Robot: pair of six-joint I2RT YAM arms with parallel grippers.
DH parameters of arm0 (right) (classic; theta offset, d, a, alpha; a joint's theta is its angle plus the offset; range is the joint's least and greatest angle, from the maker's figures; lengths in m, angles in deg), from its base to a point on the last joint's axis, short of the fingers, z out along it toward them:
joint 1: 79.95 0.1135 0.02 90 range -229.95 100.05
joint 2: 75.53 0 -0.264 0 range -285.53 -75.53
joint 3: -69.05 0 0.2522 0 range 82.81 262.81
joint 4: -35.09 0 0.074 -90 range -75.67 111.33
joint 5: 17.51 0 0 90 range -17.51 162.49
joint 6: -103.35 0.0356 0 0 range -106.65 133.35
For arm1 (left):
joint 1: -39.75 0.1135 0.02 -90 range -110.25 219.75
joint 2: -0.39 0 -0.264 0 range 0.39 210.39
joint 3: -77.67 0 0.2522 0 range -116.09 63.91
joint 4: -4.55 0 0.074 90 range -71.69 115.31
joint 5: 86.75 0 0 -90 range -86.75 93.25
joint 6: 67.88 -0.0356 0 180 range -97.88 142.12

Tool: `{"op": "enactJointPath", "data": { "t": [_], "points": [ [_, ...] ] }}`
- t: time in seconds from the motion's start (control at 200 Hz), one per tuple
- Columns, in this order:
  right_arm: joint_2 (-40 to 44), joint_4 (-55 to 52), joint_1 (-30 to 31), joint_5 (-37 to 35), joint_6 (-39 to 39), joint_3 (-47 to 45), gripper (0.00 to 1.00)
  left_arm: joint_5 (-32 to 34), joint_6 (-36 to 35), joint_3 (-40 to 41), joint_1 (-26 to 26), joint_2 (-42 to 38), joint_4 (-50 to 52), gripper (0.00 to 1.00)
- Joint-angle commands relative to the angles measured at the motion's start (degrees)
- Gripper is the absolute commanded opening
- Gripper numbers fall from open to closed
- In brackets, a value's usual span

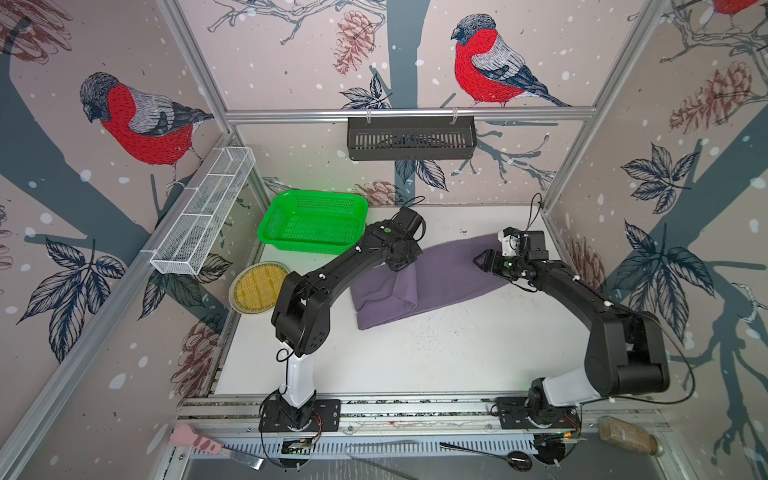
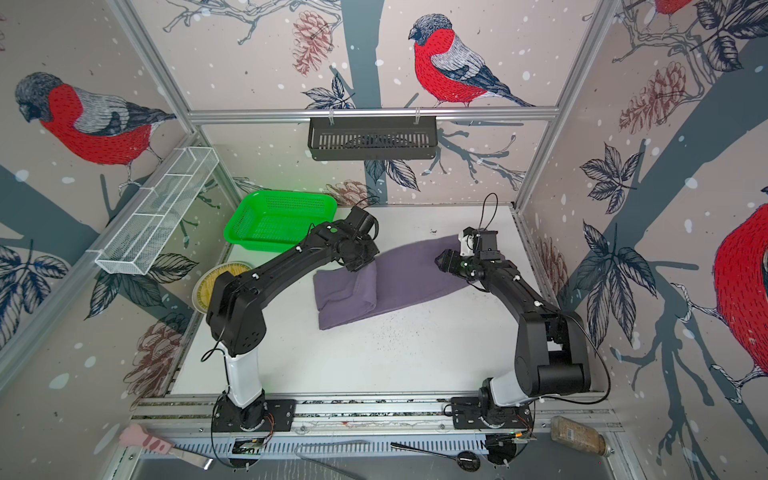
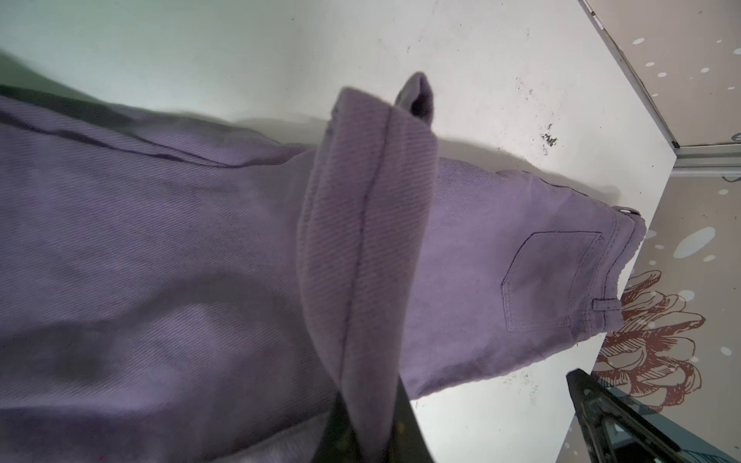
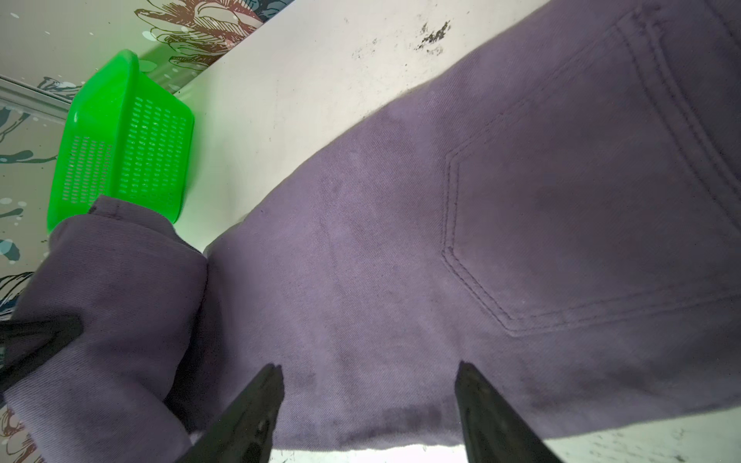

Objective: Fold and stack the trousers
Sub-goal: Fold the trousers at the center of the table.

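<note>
The purple-grey trousers [image 1: 449, 270] [image 2: 407, 270] lie across the white table, folded over at their left end. My left gripper [image 3: 369, 433] is shut on a leg end of the trousers [image 3: 361, 240] and holds that strip up above the flat cloth. In both top views the left gripper [image 1: 400, 266] [image 2: 360, 266] sits mostly under its own wrist. My right gripper [image 4: 369, 371] [image 1: 480, 261] is open, hovering low over the seat of the trousers near the back pocket [image 4: 581, 220], with nothing between its fingers.
A green basket [image 1: 313, 220] stands at the back left, a round yellow-lined plate [image 1: 257, 286] in front of it. A white wire rack [image 1: 203, 212] and a black shelf basket [image 1: 411, 137] hang on the walls. Utensils and a bottle [image 1: 627, 434] lie beyond the front rail.
</note>
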Motion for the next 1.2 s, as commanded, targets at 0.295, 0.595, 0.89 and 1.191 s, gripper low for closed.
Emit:
{"op": "enactJointPath", "data": {
  "t": [0.295, 0.595, 0.89, 1.191],
  "points": [
    [1.41, 1.19, -0.17, 1.47, 0.33, -0.92, 0.71, -0.66, -1.92, -11.37, -0.32, 13.16, -1.88, 0.17],
    [2.47, 0.99, -0.67, 0.85, 0.14, -1.8, 0.71, -6.25, -7.98, -17.45, -1.97, 16.04, -2.59, 0.47],
    [2.81, 0.01, 1.15, 0.45, -0.68, -0.79, 0.71, -2.82, -19.59, -14.71, -2.67, 7.78, 1.52, 0.56],
    [-0.66, -3.35, 15.08, -9.75, -2.1, 3.79, 0.71, 2.0, -24.65, 10.06, 1.72, -11.01, -0.14, 0.65]
  ]
}}
